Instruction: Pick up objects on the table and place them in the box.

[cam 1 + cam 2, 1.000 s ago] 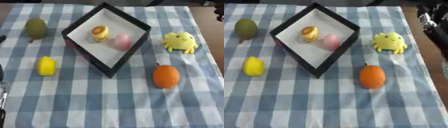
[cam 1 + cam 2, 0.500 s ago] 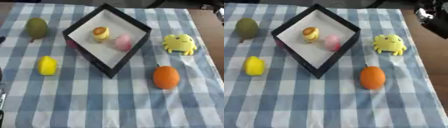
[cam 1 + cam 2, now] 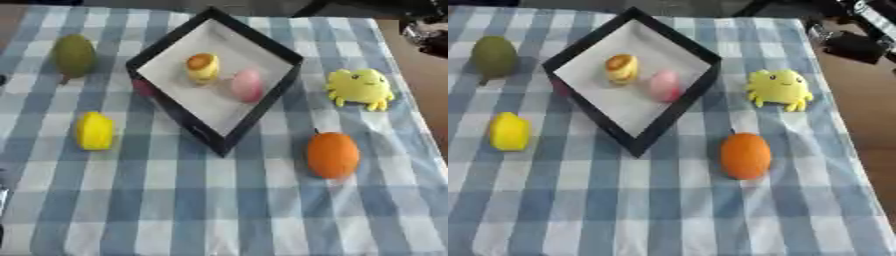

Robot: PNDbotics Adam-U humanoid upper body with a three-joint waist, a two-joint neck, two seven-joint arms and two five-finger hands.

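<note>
The black-walled square box with a white floor [image 3: 219, 142] sits cornerwise on the blue-and-white checked cloth [image 3: 201, 210], holding a small yellow-and-orange cake-like piece [image 3: 202, 67] and a pink egg shape [image 3: 247, 85]. Outside it lie a round orange fruit [image 3: 332, 154] at 4 o'clock, a yellow plush creature [image 3: 360, 88] at 3, a yellow lemon [image 3: 94, 131] at 8 and a dull green fruit [image 3: 73, 55] at 10. The robot's right hand [image 3: 852, 42] shows dark at 2 o'clock off the cloth's far corner; I cannot tell how its fingers are set.

A reddish patch shows on the box's near left outer wall.
</note>
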